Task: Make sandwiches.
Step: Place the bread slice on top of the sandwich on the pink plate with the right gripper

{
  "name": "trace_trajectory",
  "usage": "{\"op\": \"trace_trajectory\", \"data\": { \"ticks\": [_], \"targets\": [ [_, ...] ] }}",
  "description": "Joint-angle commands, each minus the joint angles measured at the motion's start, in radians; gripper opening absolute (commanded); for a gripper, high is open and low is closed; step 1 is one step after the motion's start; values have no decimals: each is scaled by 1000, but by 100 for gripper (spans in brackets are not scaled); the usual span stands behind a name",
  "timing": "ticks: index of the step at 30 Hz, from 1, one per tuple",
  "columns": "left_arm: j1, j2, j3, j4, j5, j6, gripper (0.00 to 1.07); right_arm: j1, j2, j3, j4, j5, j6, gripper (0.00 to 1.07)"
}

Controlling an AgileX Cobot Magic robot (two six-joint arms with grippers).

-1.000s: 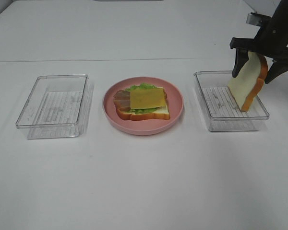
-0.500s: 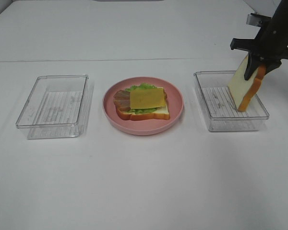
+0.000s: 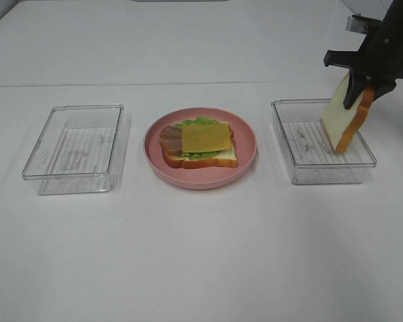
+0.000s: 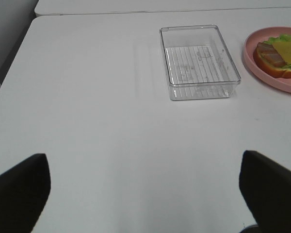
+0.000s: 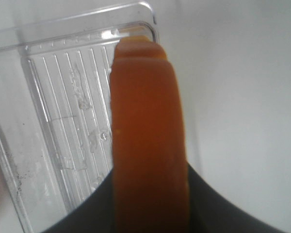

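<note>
An open sandwich (image 3: 200, 143) lies on the pink plate (image 3: 200, 182): a bread slice topped with lettuce, bacon and yellow cheese. In the left wrist view the sandwich (image 4: 281, 53) sits at the far right. A second bread slice (image 3: 346, 117) stands tilted on edge, its lower end inside the right clear tray (image 3: 302, 171). My right gripper (image 3: 366, 87) is shut on the top of this slice. The right wrist view shows its orange crust (image 5: 148, 136) pinched between dark fingers (image 5: 218, 208) over the tray (image 5: 63, 121). My left gripper (image 4: 143, 158) is open, holding nothing, over bare table.
A clear tray (image 3: 72, 176) with nothing in it sits left of the plate, and the left wrist view shows this tray (image 4: 199, 63) beside the plate (image 4: 262, 68). The white table has a seam line behind the three items.
The right gripper's jaws, open around the bread slice a second ago, have closed on it. The slice is still in the tray. Nothing else has moved.
</note>
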Motion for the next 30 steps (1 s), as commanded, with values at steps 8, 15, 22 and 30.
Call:
{"op": "trace_trajectory", "data": {
  "ticks": [8,15,22,30],
  "targets": [
    [1,-17,2,-11,-4,-5,98,0,-110,-33,-5,102,1,0],
    [1,-17,2,-11,-4,-5,98,0,-199,-30,118,116,0,0],
    [1,-17,2,-13,-4,-5,98,1,-314,129,357,8,-88,0],
    [1,-17,2,-13,-4,-5,98,1,-384,428,851,-91,-387,0]
  ]
}}
